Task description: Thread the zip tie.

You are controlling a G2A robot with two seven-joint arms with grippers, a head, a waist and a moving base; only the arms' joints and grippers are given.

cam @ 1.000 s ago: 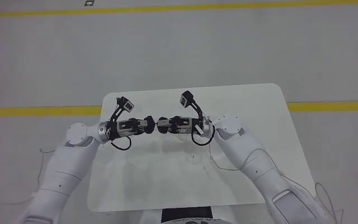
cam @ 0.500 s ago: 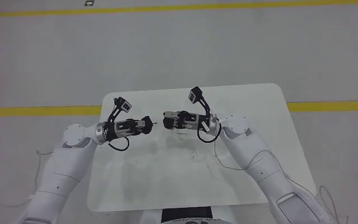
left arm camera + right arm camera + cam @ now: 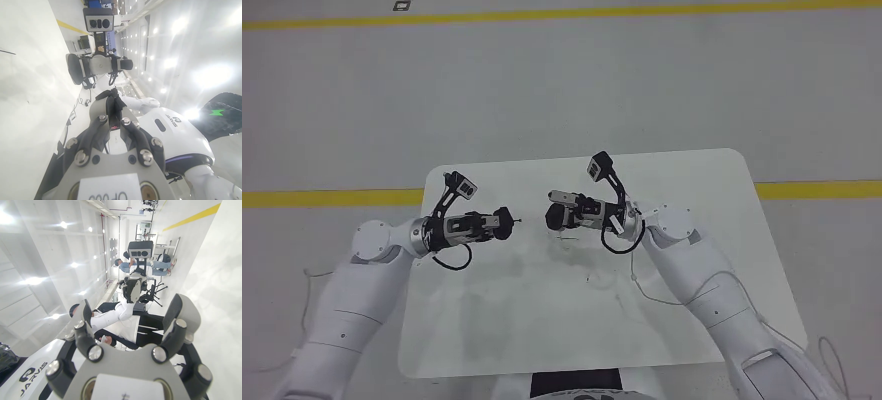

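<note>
left gripper pinching zip tie at its tips | right gripper spread, apart from it

A white tabletop with rounded corners stands on a pale grey floor. One yellow stripe runs beyond the tabletop and another yellow line passes beneath it. Round ceiling lights glow above.

My fingers are matt grey shells with black rubbery-looking pads and shiny metal pins; the bench looks smooth, white, faintly glossy.
</note>
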